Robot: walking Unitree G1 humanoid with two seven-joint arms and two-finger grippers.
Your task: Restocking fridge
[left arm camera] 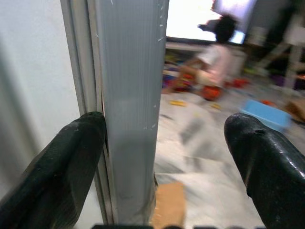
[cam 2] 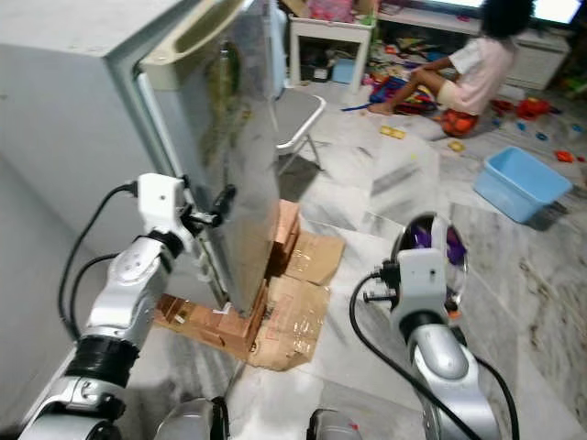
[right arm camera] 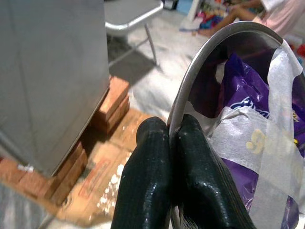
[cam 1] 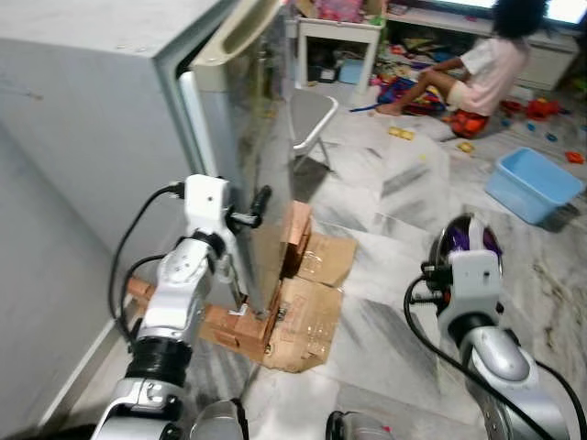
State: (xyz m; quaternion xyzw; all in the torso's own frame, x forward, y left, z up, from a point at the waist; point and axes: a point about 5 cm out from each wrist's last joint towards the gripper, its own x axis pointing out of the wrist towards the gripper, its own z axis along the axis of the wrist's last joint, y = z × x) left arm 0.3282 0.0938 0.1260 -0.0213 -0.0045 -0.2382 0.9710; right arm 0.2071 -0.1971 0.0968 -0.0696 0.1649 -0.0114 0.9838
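You're at the fridge (cam 1: 110, 101), its door (cam 2: 225, 137) barely ajar. Your left gripper (left arm camera: 162, 157) is spread wide astride the door's edge, 1 finger (left arm camera: 57, 162) in the gap beside the cabinet, gripping nothing yet. Well right of the fridge, your right gripper (right arm camera: 174, 157) pinches the rim of a steel bowl (cam 1: 468, 243) with the purple packet (right arm camera: 238, 95). Nothing's stocked; opening and loading remain.

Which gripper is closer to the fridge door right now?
Left. The left gripper is at the fridge door, its open jaws straddling the door's edge. The right gripper is well off to the right over the floor, shut on a metal bowl.
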